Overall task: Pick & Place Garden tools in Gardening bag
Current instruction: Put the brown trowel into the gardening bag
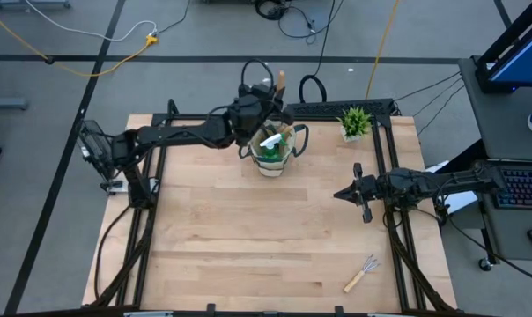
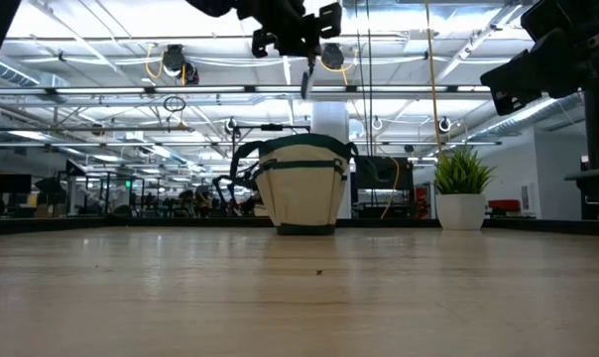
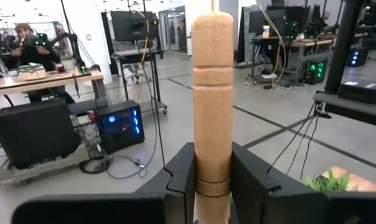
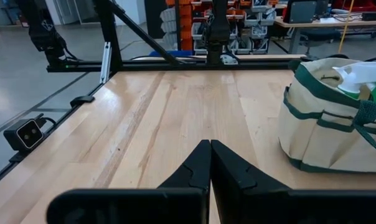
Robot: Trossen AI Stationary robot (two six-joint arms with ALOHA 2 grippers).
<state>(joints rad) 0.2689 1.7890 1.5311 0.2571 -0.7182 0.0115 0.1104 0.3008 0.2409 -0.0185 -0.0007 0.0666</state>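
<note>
The beige gardening bag [image 1: 273,157] stands on its base at the table's far middle, with a green spray bottle with white nozzle [image 1: 270,143] inside; both also show in the right wrist view [image 4: 328,127]. My left gripper [image 1: 262,104] is above the bag's far side, shut on a wooden-handled tool [image 3: 213,93]. The tool's thin metal end [image 2: 307,74] hangs above the bag [image 2: 304,188]. A wooden-handled hand rake [image 1: 361,274] lies flat near the table's near right. My right gripper [image 1: 343,195] is shut and empty at the right. My left gripper pinches the tool's wooden handle at its lower part, by the grooved ring [image 3: 213,182], between its two fingers [image 3: 178,186]. The fingers come level, pointing toward the table's far side, and lie across the handle. The tool is upright, handle up, lifted clear above the bag.
A small spiky potted plant [image 1: 355,121] stands at the far right, beside the bag. A black frame [image 1: 385,150] runs along the table's edges. Bare wooden table [image 1: 248,229] lies between the bag and the near edge.
</note>
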